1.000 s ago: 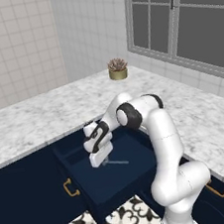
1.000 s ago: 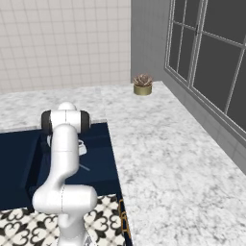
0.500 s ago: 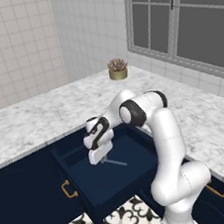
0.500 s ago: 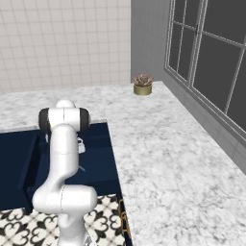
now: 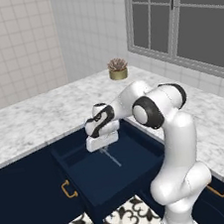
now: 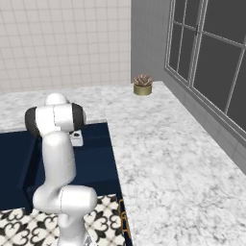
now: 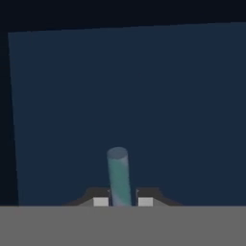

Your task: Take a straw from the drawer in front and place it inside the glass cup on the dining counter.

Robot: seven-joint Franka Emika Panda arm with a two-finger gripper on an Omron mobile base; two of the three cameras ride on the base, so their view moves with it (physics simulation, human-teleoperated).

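**Straw held over the open drawer**

Here, in the left base view, the drawer (image 5: 107, 177) is seen pulled out from the navy cabinets, its brass handle (image 5: 69, 189) on the flat front. The gripper (image 5: 104, 144) is held above the drawer's hollow, pointing down, and the straw (image 5: 110, 155) is seen as a thin pale line slanting down from it over the dark drawer floor. The marble tabletop (image 5: 30, 122) runs around the corner behind, and a small potted plant (image 5: 118, 68) stands on it by the window (image 5: 182, 20).

In the right base view, the drawer (image 6: 91, 156) is shown open beside the tabletop (image 6: 173, 158), and the gripper (image 6: 76, 140) is partly covered by the arm's own upper links (its fingertips cannot be made out there). The potted plant (image 6: 142, 84) is set near the far corner.

In the hand view, the jaws are seen clamped on the straw (image 7: 118, 175), which stands up between the two fingertips (image 7: 100, 201) as a pale bluish tube. Behind it the flat navy floor of the drawer (image 7: 144, 96) is spread.
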